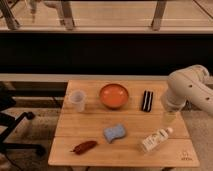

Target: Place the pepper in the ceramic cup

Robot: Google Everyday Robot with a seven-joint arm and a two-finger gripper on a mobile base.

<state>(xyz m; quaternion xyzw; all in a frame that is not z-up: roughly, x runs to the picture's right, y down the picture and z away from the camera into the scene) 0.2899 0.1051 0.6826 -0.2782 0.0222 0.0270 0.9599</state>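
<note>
The pepper point(84, 146), dark red-brown and elongated, lies on the wooden table point(90, 125) near its front left edge. The ceramic cup point(77, 100), pale and handleless, stands upright at the table's back left. My gripper point(170, 116) hangs below the white arm point(190, 90) over the right side of the table. It is far from both the pepper and the cup, and I see nothing in it.
An orange bowl point(113, 95) stands at the back centre, right of the cup. A black object point(146, 100) lies to the bowl's right. A blue sponge point(115, 132) lies mid-table. A white bottle point(156, 139) lies on its side at the front right. A black office chair point(15, 130) stands left of the table.
</note>
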